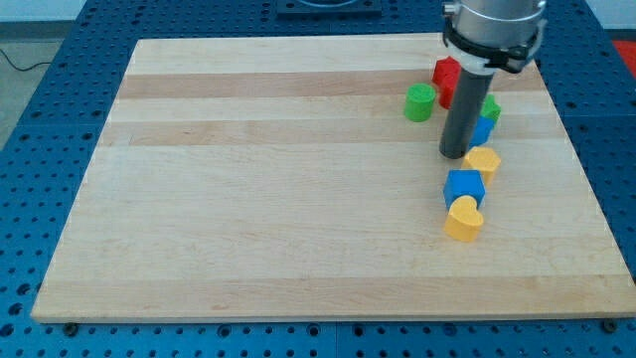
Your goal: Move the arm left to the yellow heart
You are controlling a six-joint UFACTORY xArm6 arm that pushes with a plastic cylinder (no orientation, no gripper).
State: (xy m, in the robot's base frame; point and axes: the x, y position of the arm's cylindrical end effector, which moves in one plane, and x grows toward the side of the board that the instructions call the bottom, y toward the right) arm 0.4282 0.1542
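The yellow heart (463, 220) lies on the wooden board (278, 189) at the view's right, the lowest of a line of blocks. Just above it sits a blue cube (464, 186), then a yellow hexagon-like block (483, 162). My tip (455, 155) stands on the board just left of that yellow block, above the blue cube and well above the heart. It touches no block that I can tell. The rod partly hides a blue block (484, 129) and a green block (492, 107) behind it.
A green cylinder (420, 101) stands to the upper left of the rod. A red block (446, 72) sits at the view's top beside the rod. The board's right edge (586, 189) is close to the blocks. A blue perforated table surrounds the board.
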